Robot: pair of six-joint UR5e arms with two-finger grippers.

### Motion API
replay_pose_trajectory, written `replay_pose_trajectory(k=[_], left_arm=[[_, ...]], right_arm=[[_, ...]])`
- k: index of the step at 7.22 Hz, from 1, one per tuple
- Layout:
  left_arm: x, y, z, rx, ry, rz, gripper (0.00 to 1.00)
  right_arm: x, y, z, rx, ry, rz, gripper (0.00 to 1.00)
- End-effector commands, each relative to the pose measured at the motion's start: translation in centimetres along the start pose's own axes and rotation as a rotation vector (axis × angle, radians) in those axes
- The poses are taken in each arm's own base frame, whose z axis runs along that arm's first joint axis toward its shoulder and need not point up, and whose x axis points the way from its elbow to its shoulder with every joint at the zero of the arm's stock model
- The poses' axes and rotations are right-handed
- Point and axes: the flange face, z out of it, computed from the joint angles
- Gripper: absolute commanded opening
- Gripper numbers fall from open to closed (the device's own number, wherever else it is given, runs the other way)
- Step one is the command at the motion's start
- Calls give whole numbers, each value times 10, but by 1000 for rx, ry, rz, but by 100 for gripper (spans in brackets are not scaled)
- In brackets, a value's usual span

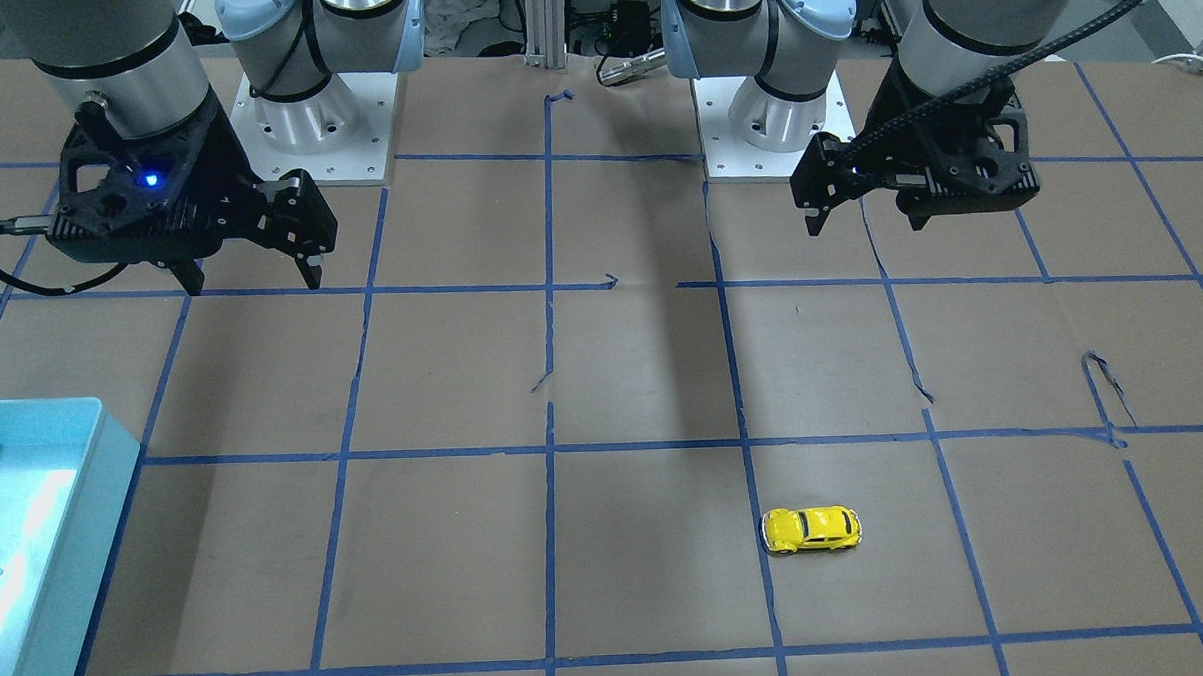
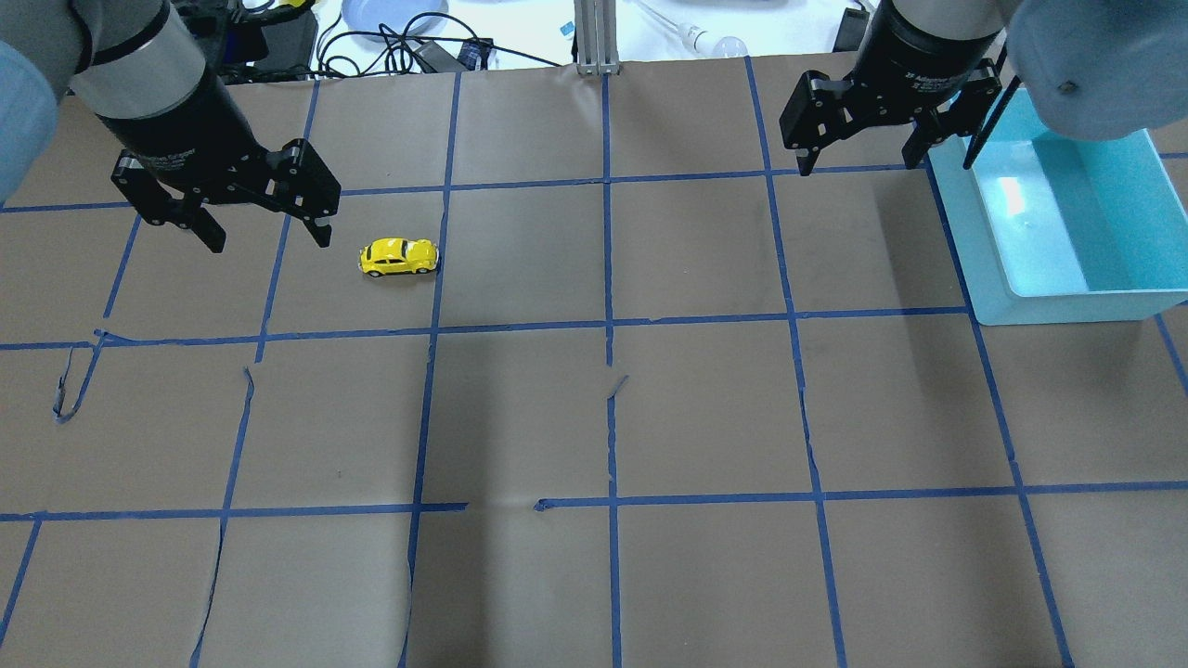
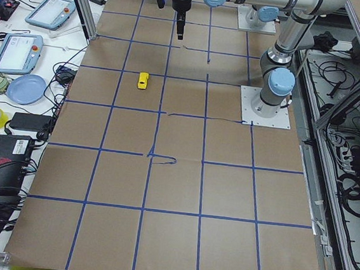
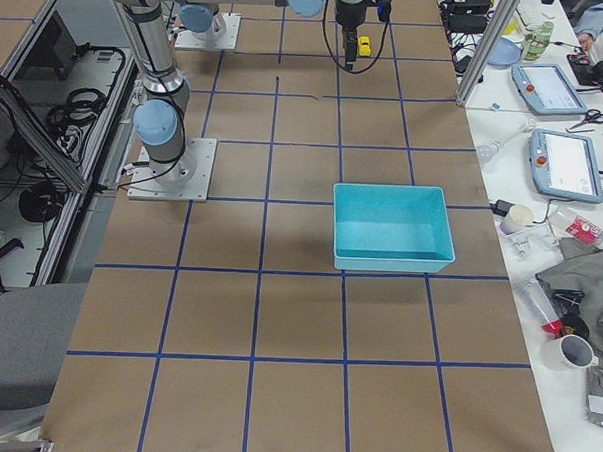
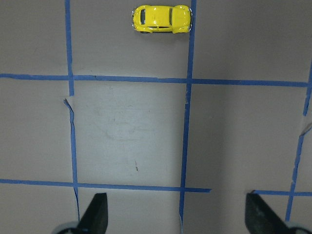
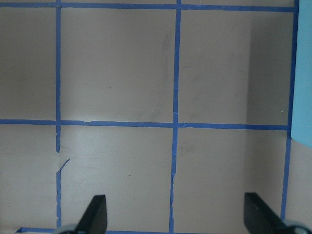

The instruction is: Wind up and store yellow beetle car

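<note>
Yellow beetle car [image 2: 399, 257], turquoise bin [image 2: 1058, 218], brown table [image 2: 705, 408] gridded blue.

Brown, seemingly paper-covered table [image 2: 705, 408] with blue tape grid [image 2: 608, 278].

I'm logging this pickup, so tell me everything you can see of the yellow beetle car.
The yellow beetle car is a tiny, glossy bright-yellow toy with a rounded body, dark windows and pale bumpers. It could be painted metal or plastic. It sits upright on its wheels on the paper-covered table, with one end at a blue tape line. Only the table touches it. The left tool, open, hangs beside it and apart from it.
</note>
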Motion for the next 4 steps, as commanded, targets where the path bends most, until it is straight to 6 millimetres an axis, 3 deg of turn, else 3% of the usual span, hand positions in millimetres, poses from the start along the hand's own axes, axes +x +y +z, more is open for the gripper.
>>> replay_pose_trajectory(k=[1,4], left_arm=[[-3,-2,1,-1,1,-7,100],[-7,-2,2,-6,-3,-16,100]], right_arm=[[-2,-1,-10,23,-17,-3,100],[1,-5,-12,27,5,-9,100]])
